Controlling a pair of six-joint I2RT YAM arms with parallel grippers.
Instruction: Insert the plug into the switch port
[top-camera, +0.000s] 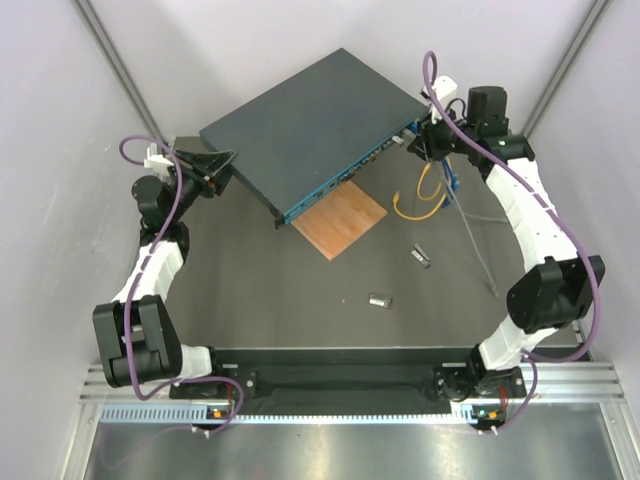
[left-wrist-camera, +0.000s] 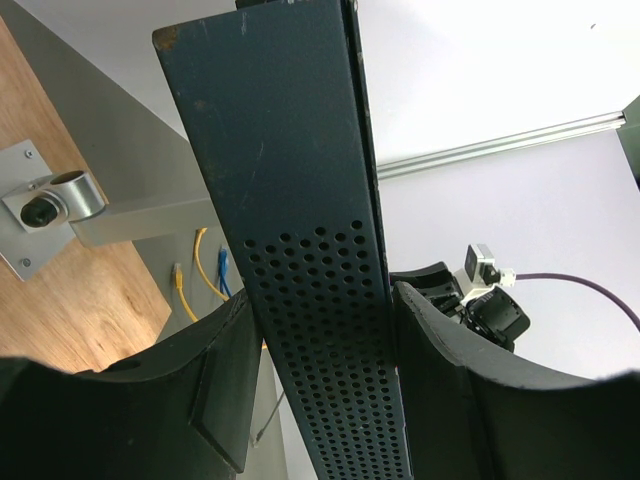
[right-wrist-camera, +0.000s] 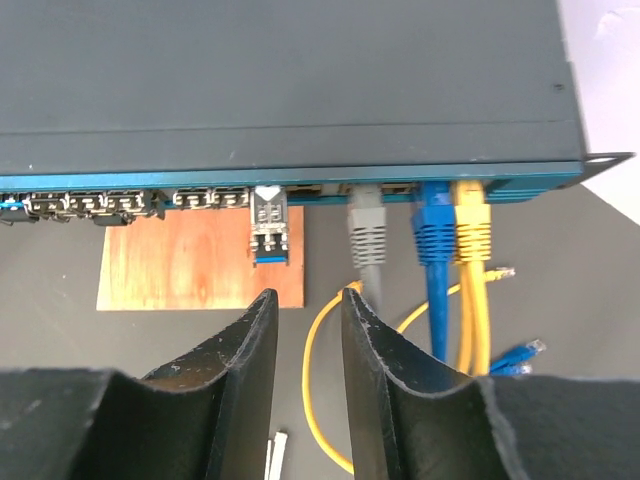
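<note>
Teal face of the switch (right-wrist-camera: 280, 80) fills my right wrist view, and the grey plug (right-wrist-camera: 366, 235) looks seated in its port, right beside the blue plug (right-wrist-camera: 433, 230) and the yellow plug (right-wrist-camera: 472, 225). My right pincer (right-wrist-camera: 308, 300) hangs just below it, fingers narrowly parted with nothing between them; through the gap I see only desk (right-wrist-camera: 600, 300) and a loop of yellow cable (right-wrist-camera: 306, 380). My read: the push is still to come, and my right pincer moves in towards the sockets next. Over on the other side, my left pincer (left-wrist-camera: 320, 300) clamps the perforated side wall of the switch, a finger on either side of it. That's the brace: it stops the box sliding when a plug is pressed in. The switch is held up above the far middle of the desk, its front edge over the wooden square (top-camera: 340, 220), which lies flat on the desk well below the sockets. Whether the latch clicked, I cannot tell from here.
</note>
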